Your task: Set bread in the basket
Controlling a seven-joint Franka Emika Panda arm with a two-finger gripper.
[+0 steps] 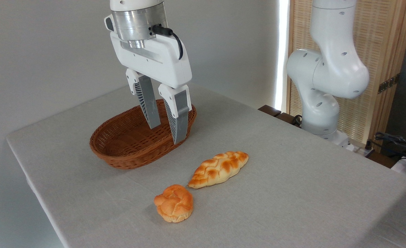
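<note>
- Covering the whole table (pixel 292 193) was a plain light-grey cloth, pretty smooth, with a blank pale wall behind it.
- Off to the right stood a slatted wooden screen (pixel 382 41), with a bright strip of light between it and the wall, and some cables and dark gear (pixel 399 144) low in the right corner.
- The arm's white base (pixel 320 103) sat just past the table's far right edge.
- The basket (pixel 134 151), reddish-brown wicker, sat toward the back left of the table with nothing in it, and had a fair margin of cloth before the left edge.
- The gripper (pixel 165 129) hung over the basket's right end, fingers pointing down and parted with a clear gap between them, holding nothing. The tips looked to be above the rim rather than touching it, though I couldn't say for sure.
- The bread (pixel 219 169), the long braided loaf, lay flat on the cloth in front of the basket and to its right, angled so one pointed end aimed at the near left.
- A round knotted bun (pixel 173 203) sat just beside that near tip, maybe barely touching, hard to say.
- Loads of open cloth lay to the right of and in front of the loaf, so nothing crowded it except the bun.
- Couldn't make out any logos or writing anywhere.
</note>
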